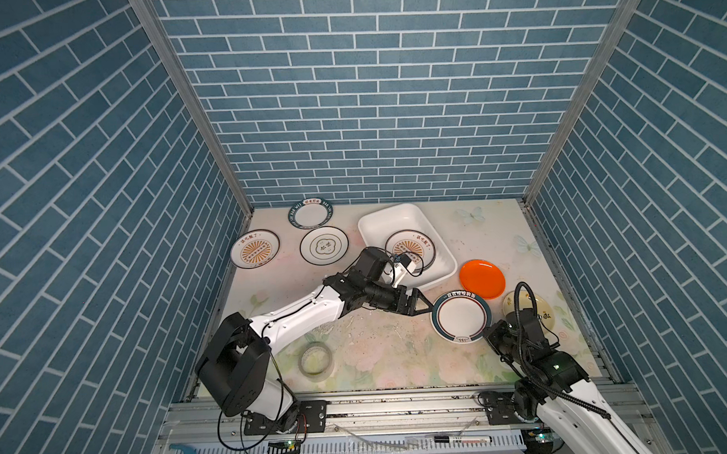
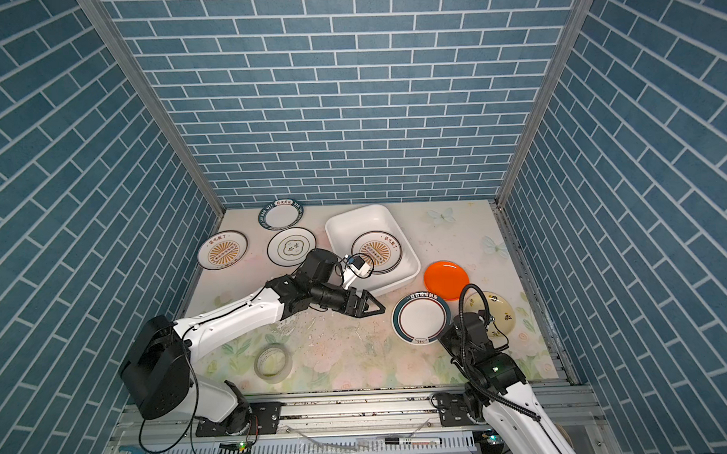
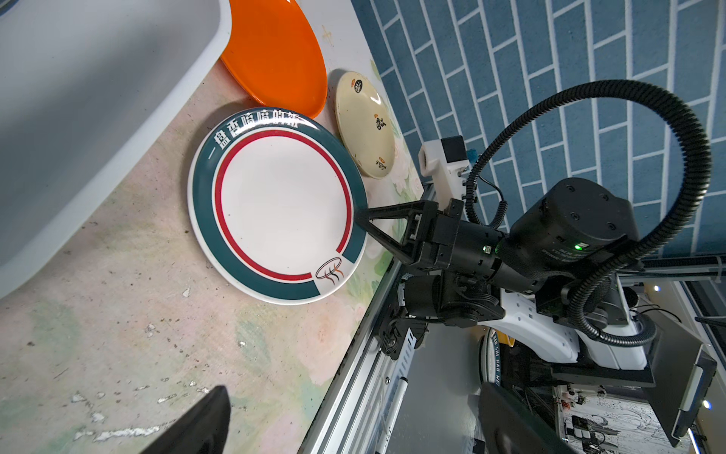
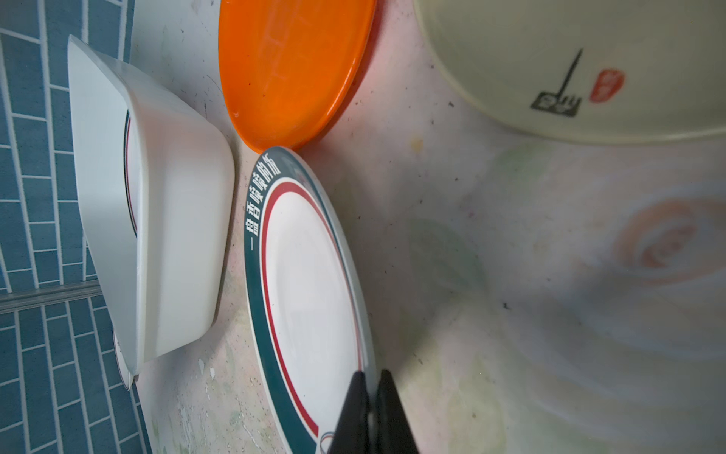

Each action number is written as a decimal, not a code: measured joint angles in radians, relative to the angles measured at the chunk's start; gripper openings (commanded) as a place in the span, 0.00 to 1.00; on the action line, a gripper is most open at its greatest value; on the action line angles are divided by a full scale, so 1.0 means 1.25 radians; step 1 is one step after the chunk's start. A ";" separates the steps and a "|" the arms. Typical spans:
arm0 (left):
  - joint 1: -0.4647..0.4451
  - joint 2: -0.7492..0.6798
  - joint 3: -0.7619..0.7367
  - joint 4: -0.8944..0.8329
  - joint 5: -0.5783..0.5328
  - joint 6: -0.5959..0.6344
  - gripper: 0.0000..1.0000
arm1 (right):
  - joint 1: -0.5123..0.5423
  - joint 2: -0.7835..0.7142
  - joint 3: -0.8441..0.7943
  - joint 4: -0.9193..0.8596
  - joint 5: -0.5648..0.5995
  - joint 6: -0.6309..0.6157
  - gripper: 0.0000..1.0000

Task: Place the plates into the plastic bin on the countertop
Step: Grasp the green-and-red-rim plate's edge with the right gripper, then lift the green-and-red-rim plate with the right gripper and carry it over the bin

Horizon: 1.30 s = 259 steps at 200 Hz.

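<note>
While six plates are lying out on the surface [image 1: 378, 348], the plastic bin [image 1: 394, 213] near the back wall is holding at least one sunburst plate [image 1: 410, 248], so the job is looking well short of half done. Waiting left of the bin are a green-rimmed plate [image 1: 310, 213], a second sunburst plate [image 1: 255, 248] and a thin-ringed plate [image 1: 324, 245]. Sitting right of the bin are an orange plate [image 1: 482, 278], a pale yellow plate [image 3: 363, 118] partly hidden behind the right arm, and a green-and-red-rimmed plate [image 1: 460, 318] just beside the bin's near corner.

The right pincer [image 3: 359, 220] is gripping that last plate, its two dark fingers pressed together on the rim nearest the robot's base. Whether the plate is lifting off the surface is not clear. The left pincer [image 1: 429, 307] is hovering with its fingers spread wide and holding nothing, just beside the same plate's opposite edge and near the bin's front wall.
</note>
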 measured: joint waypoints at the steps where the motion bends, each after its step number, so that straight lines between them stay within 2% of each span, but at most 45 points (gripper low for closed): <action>1: 0.000 0.000 0.000 0.000 0.000 0.000 1.00 | 0.000 -0.002 0.002 -0.004 0.001 0.000 0.00; 89: 0.006 -0.023 0.000 -0.007 -0.036 0.008 1.00 | 0.000 -0.021 0.212 -0.172 0.050 -0.063 0.00; 142: 0.056 -0.063 -0.003 -0.007 -0.062 0.009 1.00 | 0.000 0.043 0.356 -0.190 0.062 -0.139 0.00; 175: 0.108 -0.081 -0.009 -0.005 -0.079 0.004 1.00 | 0.000 0.153 0.395 -0.127 0.052 -0.180 0.00; 259: 0.257 -0.085 -0.032 0.011 -0.103 -0.031 1.00 | 0.000 0.500 0.453 0.185 -0.017 -0.222 0.00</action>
